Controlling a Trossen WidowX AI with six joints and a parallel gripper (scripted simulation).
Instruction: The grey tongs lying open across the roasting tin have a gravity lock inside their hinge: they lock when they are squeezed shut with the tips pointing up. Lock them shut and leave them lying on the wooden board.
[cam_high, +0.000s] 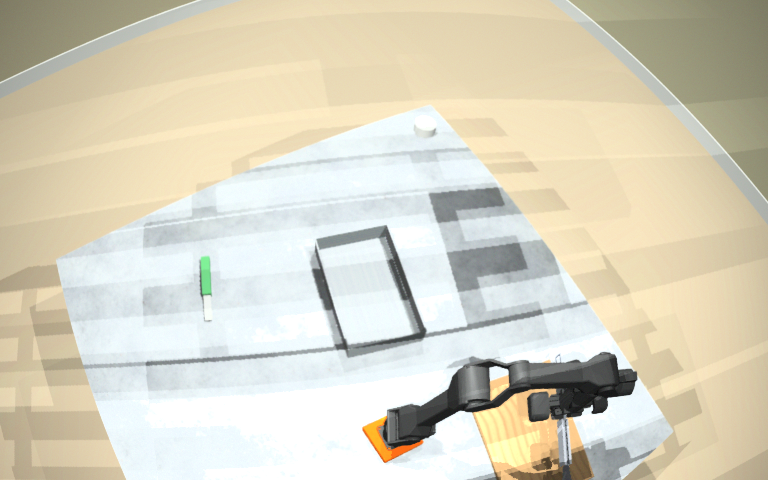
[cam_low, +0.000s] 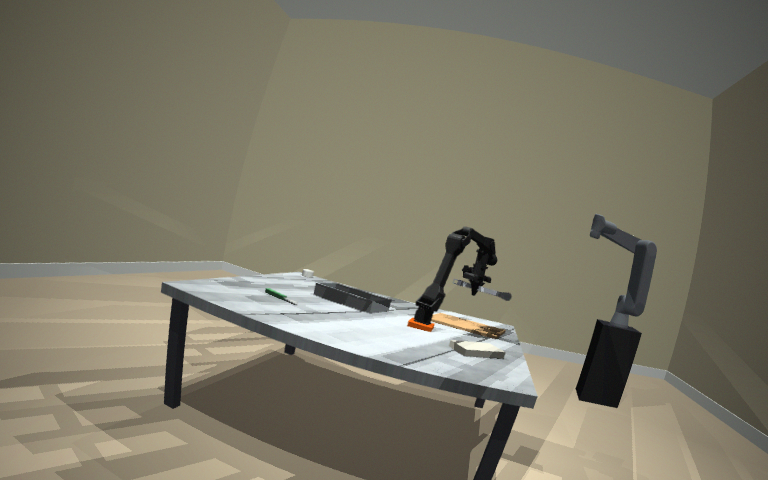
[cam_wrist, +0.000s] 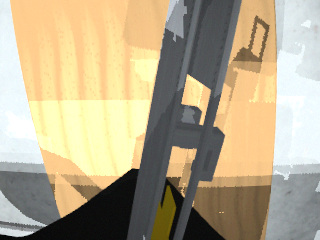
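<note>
The grey tongs hang in the air over the wooden board. My gripper is shut on them partway along their length, pointing down. In the exterior view the tongs lie roughly level, with a dark end at the right and a pale end at the left. In the wrist view their two arms run close together and nearly parallel, with a small bracket between them. Whether the lock holds cannot be seen. The roasting tin stands apart and empty.
A green-handled tool lies beyond the tin. A white cylinder stands at a table corner. A pale block lies near the board. A grey second arm stands off the table.
</note>
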